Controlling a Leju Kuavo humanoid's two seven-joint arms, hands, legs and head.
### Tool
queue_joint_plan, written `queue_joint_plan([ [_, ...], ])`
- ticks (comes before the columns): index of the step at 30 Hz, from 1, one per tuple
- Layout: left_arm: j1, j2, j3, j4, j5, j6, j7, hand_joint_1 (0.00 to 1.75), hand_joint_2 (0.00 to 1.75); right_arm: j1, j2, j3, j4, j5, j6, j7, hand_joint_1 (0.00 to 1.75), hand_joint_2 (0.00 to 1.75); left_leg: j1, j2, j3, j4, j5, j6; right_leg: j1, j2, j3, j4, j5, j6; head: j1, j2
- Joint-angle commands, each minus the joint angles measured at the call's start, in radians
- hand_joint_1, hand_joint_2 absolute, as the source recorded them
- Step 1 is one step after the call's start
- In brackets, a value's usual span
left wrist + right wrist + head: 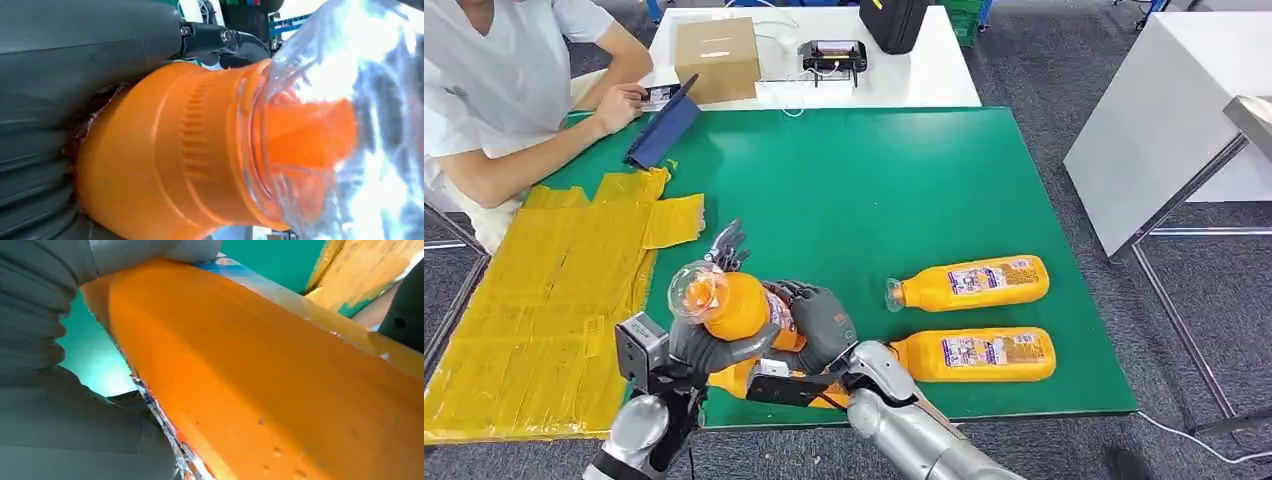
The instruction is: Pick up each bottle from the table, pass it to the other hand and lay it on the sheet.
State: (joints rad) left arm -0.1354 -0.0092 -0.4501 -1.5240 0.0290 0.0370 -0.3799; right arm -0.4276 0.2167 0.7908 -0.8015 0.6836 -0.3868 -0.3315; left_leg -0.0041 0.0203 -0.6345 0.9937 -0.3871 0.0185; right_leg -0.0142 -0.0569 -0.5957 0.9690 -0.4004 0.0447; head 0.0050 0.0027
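On your left lies the crumpled yellow plastic sheet [544, 300] on the green table mat [854, 180]. Beside it, your left hand [699, 345] and right hand [819, 325] both grip one orange plastic bottle with a clear cap [729, 305], raised above the mat's near edge. To the right, two more orange labelled bottles [972, 283] [976, 354] lie flat on the mat.

Gleaming glossy and smooth: orange plastic bottle [742, 308] with clear plastic cap, sitting between matt grey hands; lying matt beneath them, green table cover [854, 190]; wrinkling left of the left hand [696, 348], crumpled yellow sheet [544, 290].
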Motion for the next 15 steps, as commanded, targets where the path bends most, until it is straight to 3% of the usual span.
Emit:
queue_joint_plan([
  [1, -0.088, -0.006, -0.056, 0.035, 0.015, -0.014, 0.002, 1.75, 1.75, 0.02, 0.009, 0.103, 0.104, 0.021, -0.001, -0.011, 1.75, 1.75, 0.002, -0.005, 0.005, 0.0, -0.002, -0.002, 0.001, 0.0, 0.007, -0.001, -0.003, -0.002, 0.0, 0.0],
  [15, -0.09, -0.015, -0.052, 0.056, -0.028, 0.041, -0.003, 1.75, 1.75, 0.039, -0.003, 0.087, 0.034, 0.003, -0.012, -0.021, 1.75, 1.75, 0.002, -0.004, 0.003, 0.0, -0.001, -0.001, 0.001, 0.0, 0.005, -0.001, -0.002, -0.001, 0.0, 0.0],
])
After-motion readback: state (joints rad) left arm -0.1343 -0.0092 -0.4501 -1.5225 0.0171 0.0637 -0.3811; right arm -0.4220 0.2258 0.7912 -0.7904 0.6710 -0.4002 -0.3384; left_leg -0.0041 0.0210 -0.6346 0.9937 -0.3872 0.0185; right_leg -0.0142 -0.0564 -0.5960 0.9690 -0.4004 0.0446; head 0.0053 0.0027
